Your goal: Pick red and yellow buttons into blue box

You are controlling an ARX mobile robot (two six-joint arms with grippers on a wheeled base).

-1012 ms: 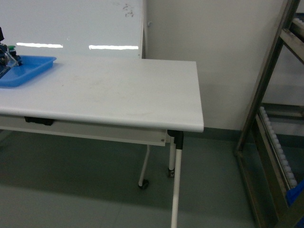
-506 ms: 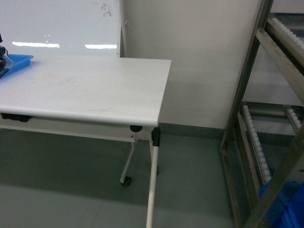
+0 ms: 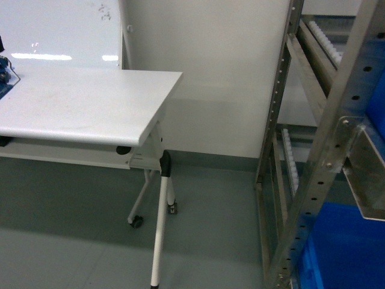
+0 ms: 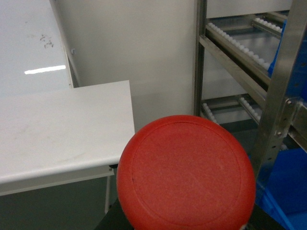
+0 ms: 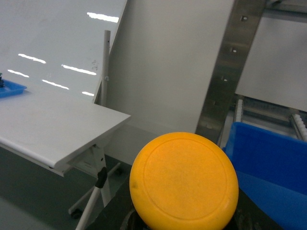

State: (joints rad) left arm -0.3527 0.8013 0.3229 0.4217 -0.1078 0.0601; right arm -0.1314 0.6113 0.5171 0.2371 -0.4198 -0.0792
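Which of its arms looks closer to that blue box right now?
Right, it seems. From the right wrist, the blue box sits just behind the yellow button. From the left wrist, with the red button, a large part of a blue box shows low and farther off, and part of another higher in the rack.

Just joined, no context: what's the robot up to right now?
It is carrying both buttons. The left wrist view is filled by the red button and the right wrist view by the yellow button, each close under its camera; the fingers aren't visible. The head view faces the gap between the white table and a metal rack, with a blue box low in the rack.
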